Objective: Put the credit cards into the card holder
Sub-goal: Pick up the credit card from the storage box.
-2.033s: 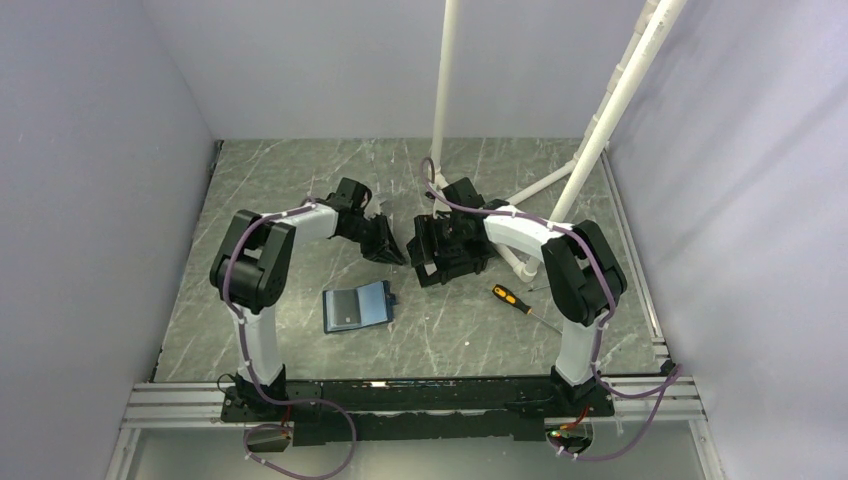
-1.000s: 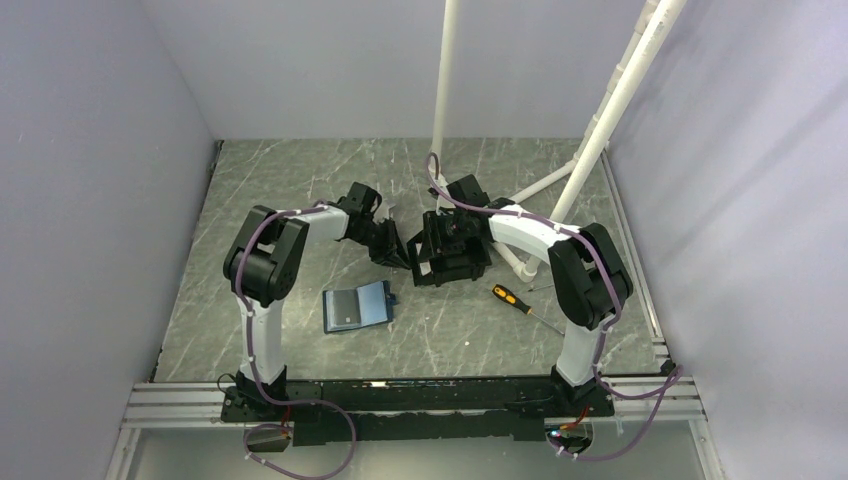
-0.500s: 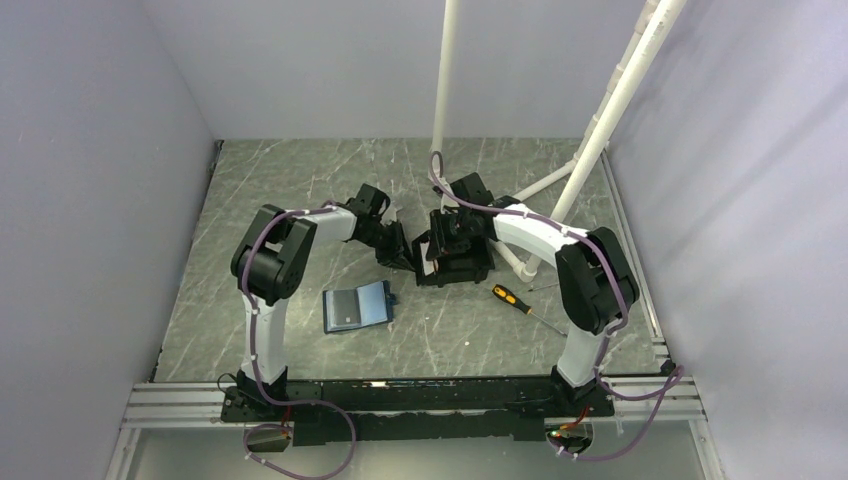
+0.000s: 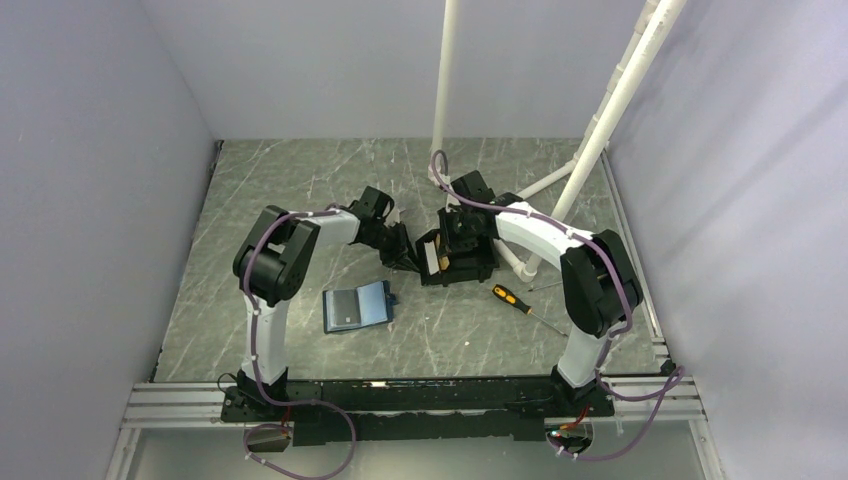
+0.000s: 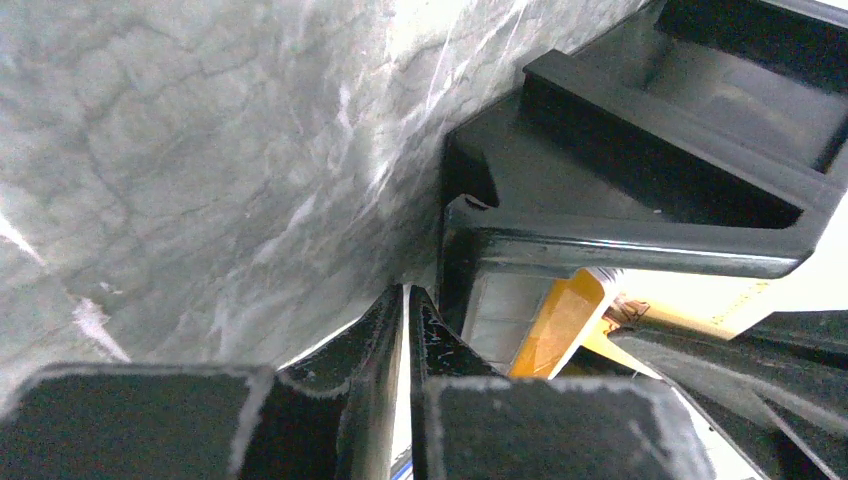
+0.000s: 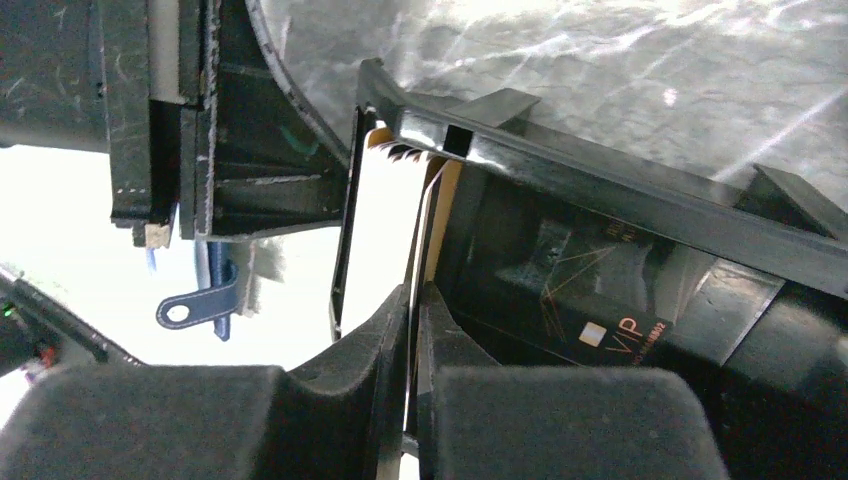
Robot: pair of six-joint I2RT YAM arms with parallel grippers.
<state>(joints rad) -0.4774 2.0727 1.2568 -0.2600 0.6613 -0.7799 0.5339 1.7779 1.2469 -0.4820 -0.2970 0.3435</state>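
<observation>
so the right gripper (image 6: 408,300) looks pinched tight on a thin orange-gold plastic card (image 5: 562,318) standing on edge in the black open box (image 4: 472,268), left gripper (image 5: 407,295) closed empty beside it, and the flat dark-blue card holder (image 4: 356,305) lies crosswise on their near side, nearer the left arm (image 4: 262,330).

Left gripper (image 5: 406,300) fingertips nearly touching, thin slit between, just beside black box (image 5: 640,190) corner. Orange-gold card (image 5: 562,325) tilted under box rim. Marbled table (image 5: 200,150) beneath.
</observation>
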